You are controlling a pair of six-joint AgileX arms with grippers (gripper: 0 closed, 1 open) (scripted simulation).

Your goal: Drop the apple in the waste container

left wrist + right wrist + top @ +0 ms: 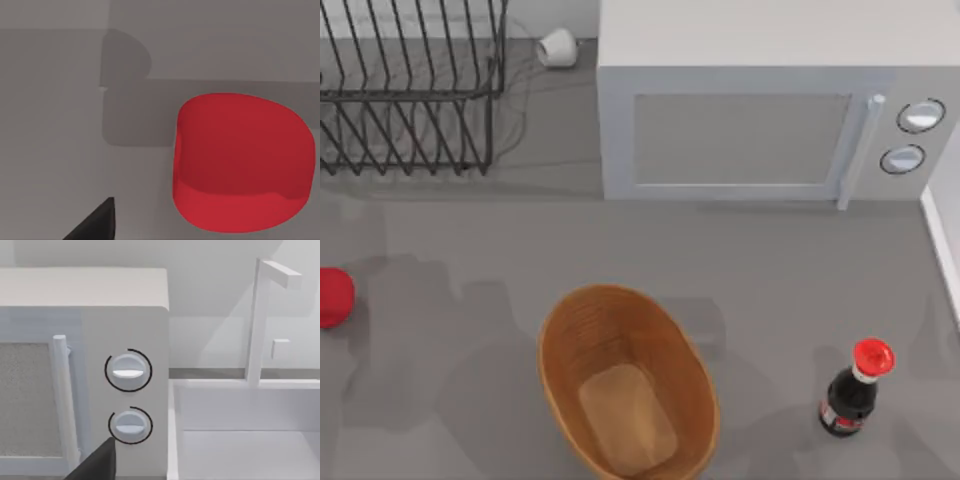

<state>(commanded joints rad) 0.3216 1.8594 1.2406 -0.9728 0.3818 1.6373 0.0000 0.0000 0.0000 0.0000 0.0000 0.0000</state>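
The apple [333,297], glossy red and round, lies on the grey table at the far left edge of the top view. It looms large in the left wrist view as the apple [240,162], resting on the table close beneath my left gripper [95,225], of which a dark tip shows beside the fruit and apart from it. The waste container [565,350], an oval tan-brown ribbed basket, stands at the front middle with nothing inside. My right gripper [97,462] shows as a dark tip facing the microwave's knobs [128,371].
A white microwave [740,140] fills the back right. A black wire rack [410,90] stands at the back left, with a small white object [558,47] beside it. A dark bottle with a red cap [850,395] stands front right. A white basin [250,440] adjoins the microwave.
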